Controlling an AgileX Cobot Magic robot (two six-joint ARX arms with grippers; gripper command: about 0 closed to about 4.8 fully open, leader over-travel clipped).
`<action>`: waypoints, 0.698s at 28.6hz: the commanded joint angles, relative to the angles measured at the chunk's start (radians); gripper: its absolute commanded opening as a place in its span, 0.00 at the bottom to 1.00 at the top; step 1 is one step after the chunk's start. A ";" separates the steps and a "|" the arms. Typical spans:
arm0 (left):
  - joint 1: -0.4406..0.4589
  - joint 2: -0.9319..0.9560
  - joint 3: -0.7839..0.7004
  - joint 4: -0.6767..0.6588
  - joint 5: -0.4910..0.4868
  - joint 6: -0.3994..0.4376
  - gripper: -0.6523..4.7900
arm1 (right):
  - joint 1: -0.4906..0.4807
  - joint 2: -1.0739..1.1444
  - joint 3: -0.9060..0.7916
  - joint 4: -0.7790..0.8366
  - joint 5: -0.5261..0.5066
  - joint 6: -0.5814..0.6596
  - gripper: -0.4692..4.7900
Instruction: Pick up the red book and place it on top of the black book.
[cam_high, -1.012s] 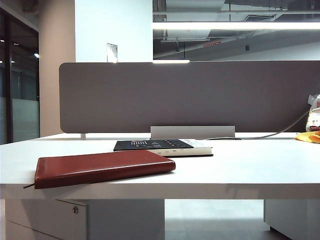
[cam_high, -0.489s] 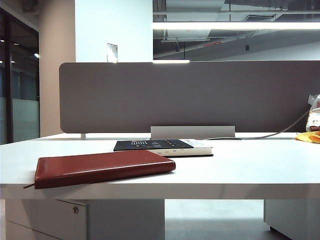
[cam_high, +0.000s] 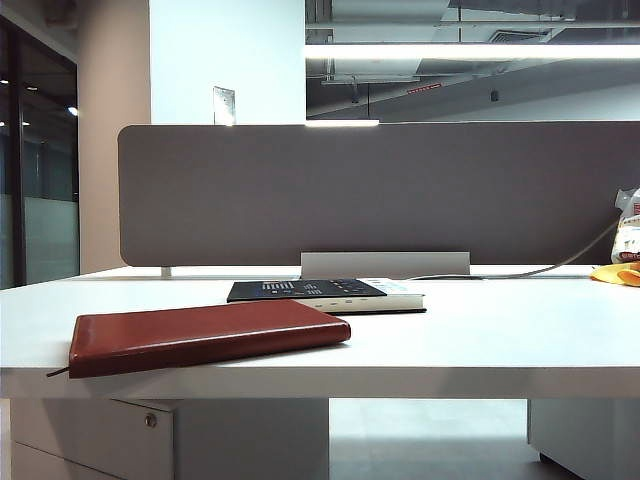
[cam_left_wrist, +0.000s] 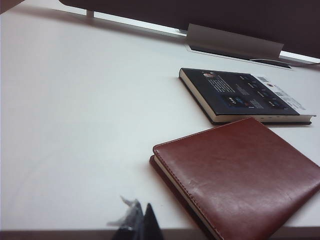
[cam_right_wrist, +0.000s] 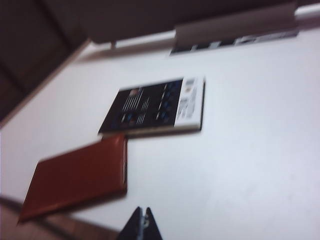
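the left gripper (cam_left_wrist: 142, 225) is sitting closed and empty at the table (cam_high: 500, 340) edge. the right gripper (cam_right_wrist: 142, 224), also pinched closed on nothing, is hanging above the table, overlooking both books. the red book (cam_high: 205, 335), thin, plain, leathery, is lying flat near the front edge, its corner just beside the black book (cam_high: 320, 292), likely awaiting pickup.

Open-plan office: white desk (cam_high: 500, 340) with a grey fabric privacy screen (cam_high: 380, 190) along its back edge, a locking drawer pedestal (cam_high: 100, 435) underneath, glass partition wall (cam_high: 40, 170) at left, exposed ceiling ducts and a linear strip light (cam_high: 470, 50) overhead.
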 joint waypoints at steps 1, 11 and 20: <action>0.000 0.000 -0.002 -0.013 0.011 -0.006 0.12 | 0.000 0.050 0.070 -0.101 -0.026 -0.050 0.09; 0.000 0.000 -0.002 -0.010 0.063 -0.014 0.12 | 0.032 0.232 0.355 -0.390 -0.076 -0.151 0.09; 0.000 0.000 -0.002 -0.009 0.070 -0.111 0.12 | 0.206 0.299 0.356 -0.407 -0.124 -0.148 0.09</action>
